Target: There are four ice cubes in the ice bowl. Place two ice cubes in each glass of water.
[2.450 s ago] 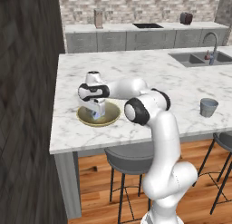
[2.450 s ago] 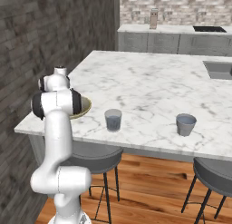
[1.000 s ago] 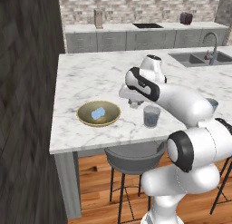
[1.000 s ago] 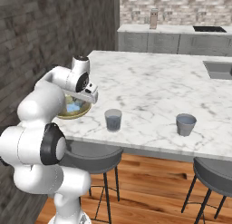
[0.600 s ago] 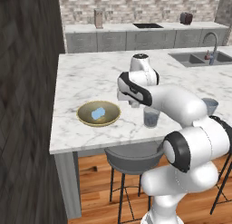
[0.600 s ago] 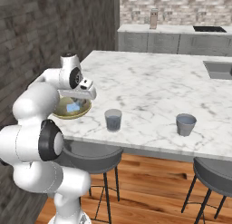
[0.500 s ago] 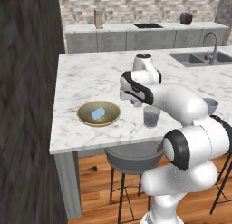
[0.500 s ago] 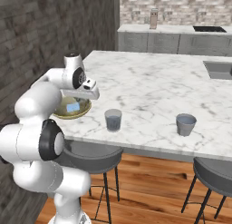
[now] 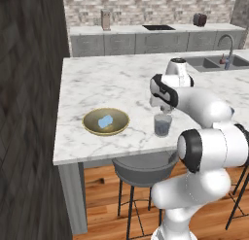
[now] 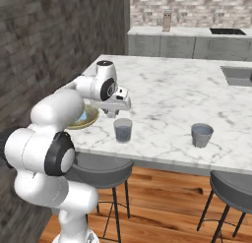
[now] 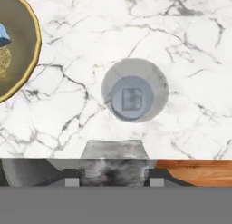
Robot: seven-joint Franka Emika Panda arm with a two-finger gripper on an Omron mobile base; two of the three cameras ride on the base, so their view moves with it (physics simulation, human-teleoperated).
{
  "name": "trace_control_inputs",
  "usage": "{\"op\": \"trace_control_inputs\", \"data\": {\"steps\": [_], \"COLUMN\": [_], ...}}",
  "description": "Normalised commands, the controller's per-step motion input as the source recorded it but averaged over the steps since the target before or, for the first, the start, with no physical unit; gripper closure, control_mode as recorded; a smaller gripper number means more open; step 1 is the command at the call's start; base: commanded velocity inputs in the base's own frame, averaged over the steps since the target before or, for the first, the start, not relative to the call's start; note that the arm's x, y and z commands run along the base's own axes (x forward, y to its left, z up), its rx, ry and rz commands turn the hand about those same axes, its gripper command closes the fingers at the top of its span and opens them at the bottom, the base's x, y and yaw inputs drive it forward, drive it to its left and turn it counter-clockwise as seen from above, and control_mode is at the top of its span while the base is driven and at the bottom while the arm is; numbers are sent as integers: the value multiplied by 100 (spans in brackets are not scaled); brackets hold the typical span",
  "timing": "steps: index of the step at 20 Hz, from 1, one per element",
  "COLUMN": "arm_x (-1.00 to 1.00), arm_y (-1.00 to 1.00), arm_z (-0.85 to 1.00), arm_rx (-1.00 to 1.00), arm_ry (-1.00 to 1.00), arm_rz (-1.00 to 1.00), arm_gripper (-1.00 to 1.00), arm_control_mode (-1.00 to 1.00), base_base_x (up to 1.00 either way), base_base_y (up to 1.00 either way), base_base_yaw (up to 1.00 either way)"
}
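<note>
My gripper (image 9: 165,109) (image 10: 116,112) (image 11: 114,177) hangs just above the nearer glass of water (image 9: 162,125) (image 10: 123,130) (image 11: 134,90). It is shut on a pale ice cube (image 11: 114,151), which sits between the finger tips in the hand view. Another ice cube (image 11: 131,98) lies inside this glass. The second glass of water (image 10: 202,135) stands further right near the counter's front edge. To the left is the brassy ice bowl (image 9: 92,126) (image 10: 84,120) (image 11: 20,60), with light-blue ice (image 9: 105,121) (image 11: 3,35) in it. In the right base view my arm hides part of the bowl.
The marble counter (image 9: 107,83) ends just in front of the glasses. Grey stools (image 9: 143,168) (image 10: 231,185) stand below that edge. A sink (image 9: 214,63) is set into the counter at the far right. A dark wall (image 9: 29,112) stands on the left.
The arm has swung right from beside the ice bowl, carrying an ice cube. The gripper now stands over the nearer glass. The bowl and glasses have not moved.
</note>
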Motion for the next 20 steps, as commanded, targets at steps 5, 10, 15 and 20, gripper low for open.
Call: {"op": "trace_control_inputs", "data": {"steps": [5, 10, 15, 20], "arm_x": [62, 56, 55, 24], "arm_y": [-43, -4, 0, 0], "arm_z": [-12, -11, -18, -41], "arm_rx": [0, 0, 1, 0], "arm_ry": [0, 0, 0, 0], "arm_rz": [1, 0, 0, 0], "arm_gripper": [100, 100, 100, 100], "arm_control_mode": [-100, -100, -100, -100], "base_base_x": [0, 0, 0, 0], "base_base_y": [0, 0, 0, 0], "base_base_yaw": [0, 0, 0, 0]}}
